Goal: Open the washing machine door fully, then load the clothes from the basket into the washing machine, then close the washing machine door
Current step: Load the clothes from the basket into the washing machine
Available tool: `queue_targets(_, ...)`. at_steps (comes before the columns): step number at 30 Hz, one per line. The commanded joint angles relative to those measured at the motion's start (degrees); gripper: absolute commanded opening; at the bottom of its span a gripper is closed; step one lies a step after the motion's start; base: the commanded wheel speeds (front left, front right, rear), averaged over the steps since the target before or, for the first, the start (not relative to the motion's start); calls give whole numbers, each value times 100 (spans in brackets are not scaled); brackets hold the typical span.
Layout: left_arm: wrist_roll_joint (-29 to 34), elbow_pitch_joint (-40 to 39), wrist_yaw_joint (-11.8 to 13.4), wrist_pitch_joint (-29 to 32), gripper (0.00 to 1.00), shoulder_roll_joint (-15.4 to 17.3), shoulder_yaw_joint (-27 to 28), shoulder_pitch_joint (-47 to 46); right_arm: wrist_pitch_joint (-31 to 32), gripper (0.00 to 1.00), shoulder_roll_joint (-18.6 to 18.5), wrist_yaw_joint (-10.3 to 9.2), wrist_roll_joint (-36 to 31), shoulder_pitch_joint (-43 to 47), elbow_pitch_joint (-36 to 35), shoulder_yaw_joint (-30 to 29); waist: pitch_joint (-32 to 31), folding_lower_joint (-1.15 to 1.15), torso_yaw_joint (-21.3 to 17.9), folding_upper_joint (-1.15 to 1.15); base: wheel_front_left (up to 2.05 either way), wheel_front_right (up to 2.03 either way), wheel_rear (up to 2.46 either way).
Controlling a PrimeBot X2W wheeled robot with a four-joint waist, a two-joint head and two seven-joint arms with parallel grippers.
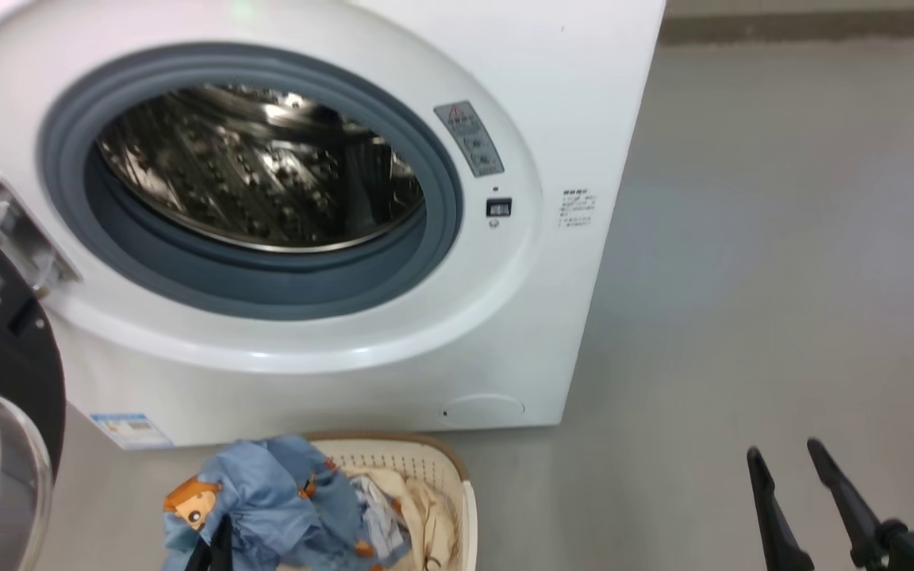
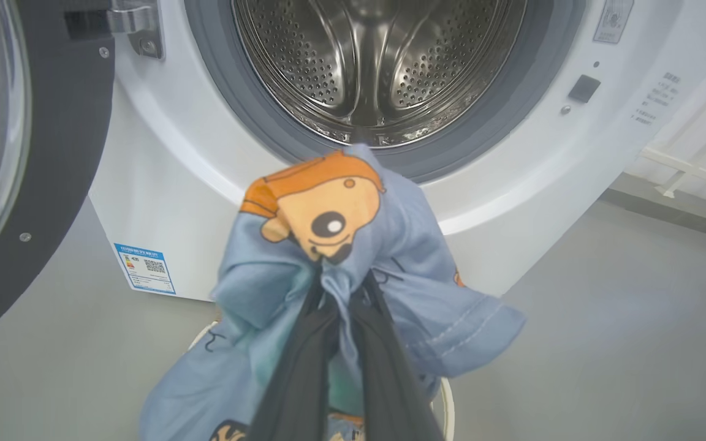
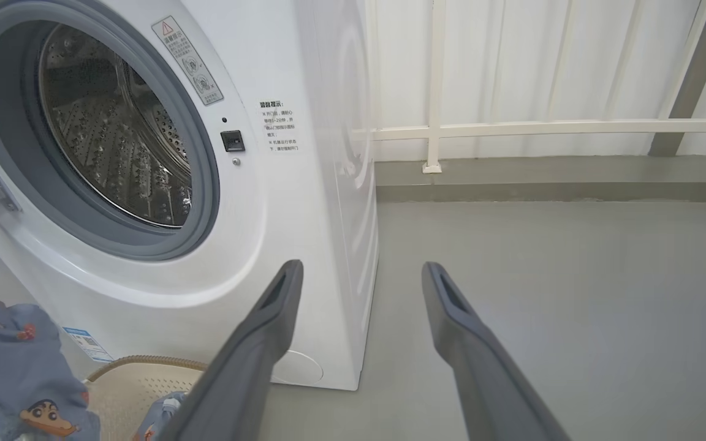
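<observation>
Left wrist view: left gripper (image 2: 342,283) jaws pinching blue garment (image 2: 255,288), held above basket (image 1: 435,462), before washing machine (image 1: 520,333). Door (image 1: 5,349) stands open at left. Cream garment (image 1: 425,511) in basket. Right gripper (image 1: 784,450) jaws spread, empty, over floor (image 1: 782,238).

The door (image 1: 5,365) is cut off at the left edge, the basket (image 1: 401,461) at the bottom, half under the clothes (image 1: 282,500). The left gripper (image 2: 341,278) has its jaws' tips seemingly buried in them. Print on the label (image 1: 576,208) is unreadable.
</observation>
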Motion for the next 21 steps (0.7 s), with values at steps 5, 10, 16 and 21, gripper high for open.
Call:
queue_targets(5,83,-608,185,-39,0,16,70,123,-27,100,-106,9,109,115,-115,78,-391,0,-55,0,0,0,0)
queue_targets(10,104,-881,277,-39,0,16,68,269,-27,100,-98,9,106,181,-123,51,-454,0,-90,0,0,0,0)
queue_targets(16,134,-1085,331,-39,0,16,72,435,-27,100,-72,9,105,255,-148,9,-472,0,-117,0,0,0,0)
queue_targets(21,152,-1151,352,-39,0,15,51,447,-27,100,-64,9,106,253,-151,-13,-458,0,-114,0,0,0,0)
